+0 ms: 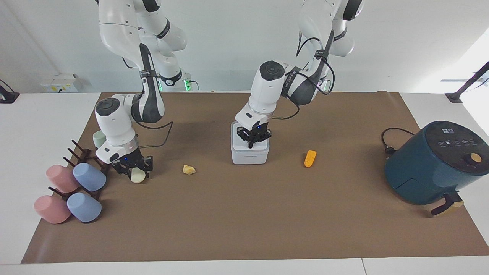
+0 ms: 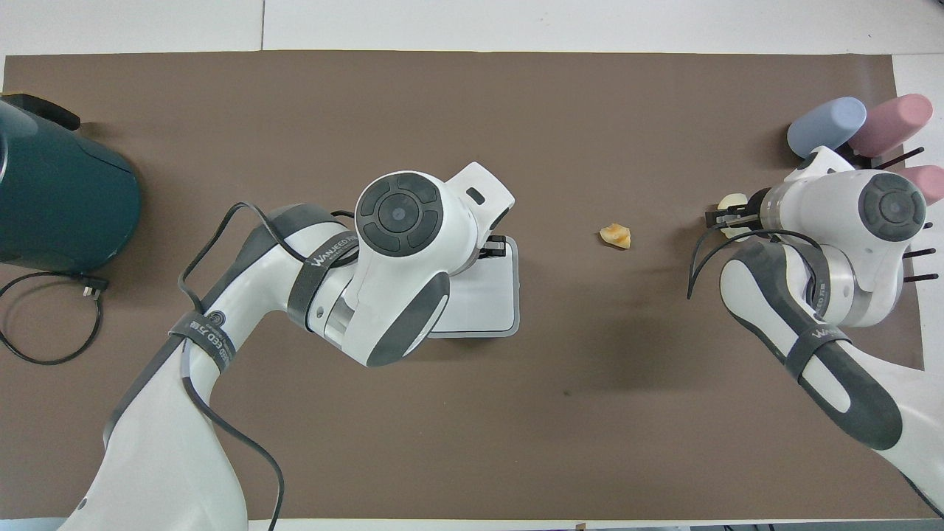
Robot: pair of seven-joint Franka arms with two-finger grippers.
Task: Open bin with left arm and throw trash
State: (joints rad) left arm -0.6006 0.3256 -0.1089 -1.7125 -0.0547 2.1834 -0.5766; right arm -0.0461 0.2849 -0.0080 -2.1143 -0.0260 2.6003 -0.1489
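Two arms are down at the brown mat (image 1: 244, 221). Nearest the robots, the white bin (image 1: 250, 149) stands mid-table with its lid down. The left gripper (image 1: 251, 144) rests its tip on the lid, toward the edge farther from the robots; its fingertips are pressed together and hold nothing. From overhead the arm covers part of the bin (image 2: 483, 299), and only the gripper's dark tip (image 2: 495, 246) shows at the lid's edge.

A little farther out lie three scraps of trash. An orange piece (image 1: 310, 158) sits on the mat beside the bin, toward the left arm's end. One yellowish lump (image 1: 188, 169) lies toward the right arm's end, well apart from the bin (image 2: 615, 235). At that end the right gripper (image 1: 136, 172) is down around a cream lump (image 1: 138, 175), fingers partly drawn in on either side of it; whether they grip it I cannot tell. Overhead, the lump (image 2: 731, 203) peeks out past the gripper (image 2: 726, 219).

Just beside the right gripper, farther out, four pastel cups (image 1: 76, 191) lie on a dark rack (image 1: 78, 151). At the left arm's end stands a teal air fryer (image 1: 435, 162), its cord (image 1: 389, 141) curled on the mat.
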